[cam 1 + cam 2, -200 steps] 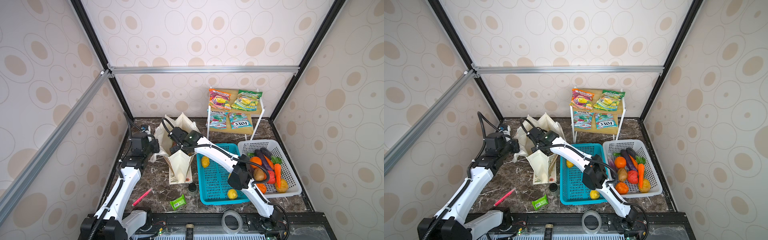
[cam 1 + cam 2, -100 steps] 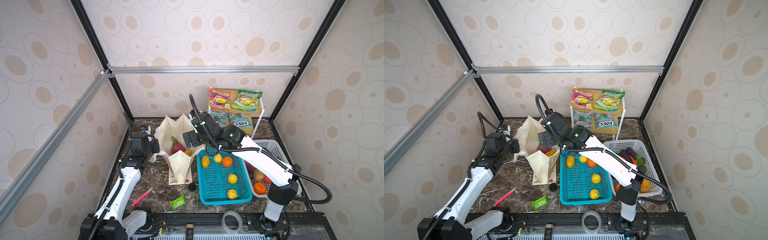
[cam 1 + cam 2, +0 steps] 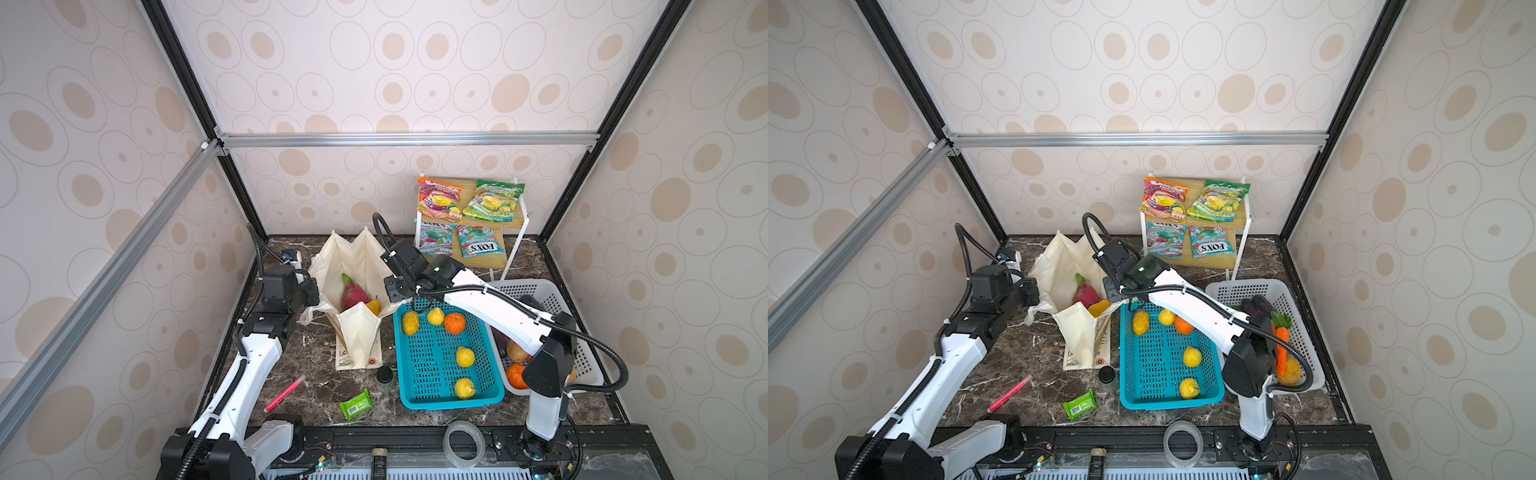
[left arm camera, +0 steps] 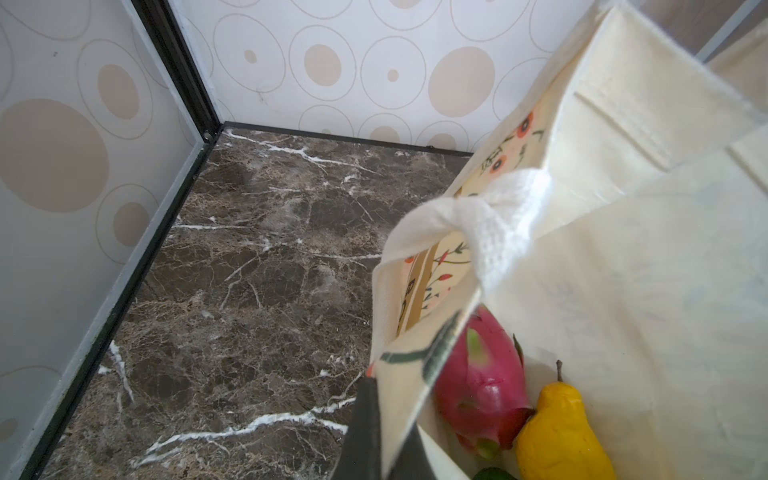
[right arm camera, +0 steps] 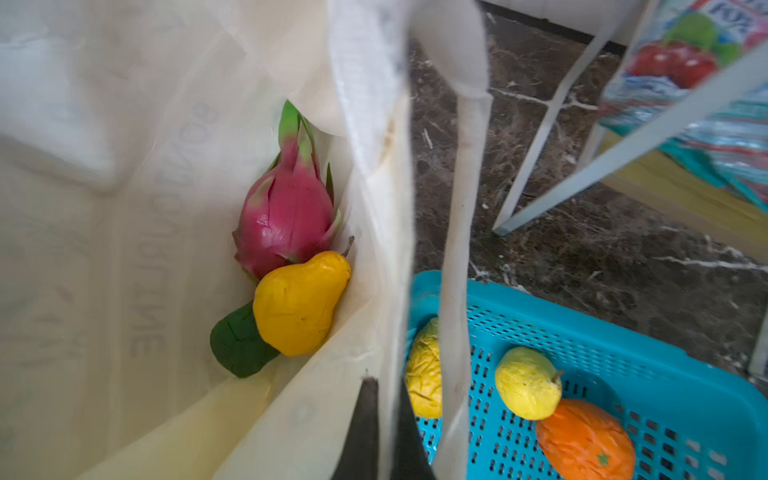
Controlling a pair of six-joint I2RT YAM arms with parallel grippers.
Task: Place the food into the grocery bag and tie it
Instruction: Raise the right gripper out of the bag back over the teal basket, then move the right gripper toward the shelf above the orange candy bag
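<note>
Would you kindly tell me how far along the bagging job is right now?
Done: the dragon fruit, a yellow pear and a dark green piece lie in the grocery bag. In hand: the left claw and right claw each pinch the bag's rim, on opposite sides. Remaining: fruit in the blue basket, the snack packets on the shelf, and tying the handles.

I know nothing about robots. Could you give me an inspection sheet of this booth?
Surface: marble tabletop, dark, white-veined.
Job's things: tote bag open, holding dragon fruit, yellow pear, dark green fruit; more fruit in blue basket and white basket; snack packets on rack.
Clutter: pink pen, green wrapper, small jar, tape roll on the front rail.
Pincers: left pincer and right pincer each shut on the bag's rim.
Cables: black hoses arch off both arms.
Surroundings: dotted wall panels, aluminium frame.
</note>
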